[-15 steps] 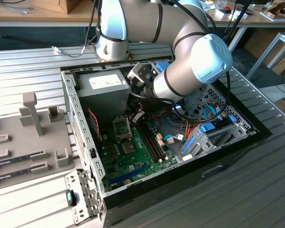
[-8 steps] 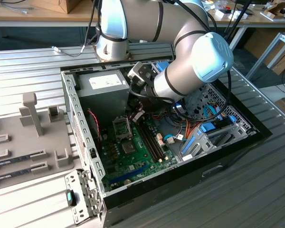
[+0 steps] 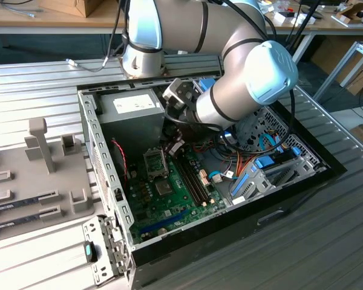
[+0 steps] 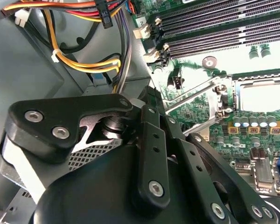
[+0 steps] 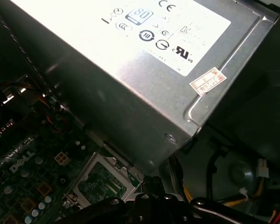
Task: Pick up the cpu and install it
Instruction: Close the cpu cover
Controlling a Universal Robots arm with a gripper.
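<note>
My gripper (image 3: 172, 147) hangs inside the open computer case, low over the green motherboard (image 3: 169, 199) and just beside its CPU socket (image 3: 155, 161). In both wrist views the gripper's black linkage (image 4: 149, 154) (image 5: 149, 207) blocks the tips from sight. The socket (image 4: 261, 93) lies a short way off, its metal frame (image 4: 210, 93) swung up. In the first wrist view the socket (image 5: 101, 183) shows green inside its frame. The cpu is not in the gripper.
The big grey power supply (image 3: 130, 112) (image 5: 130, 70) stands close against the gripper. Black memory slots (image 3: 193, 178) (image 4: 214, 28) run beside the socket. Yellow and orange cables (image 4: 84, 60) hang near the wrist. A grey fixture tray (image 3: 36, 181) lies outside the case on the exterior view's left.
</note>
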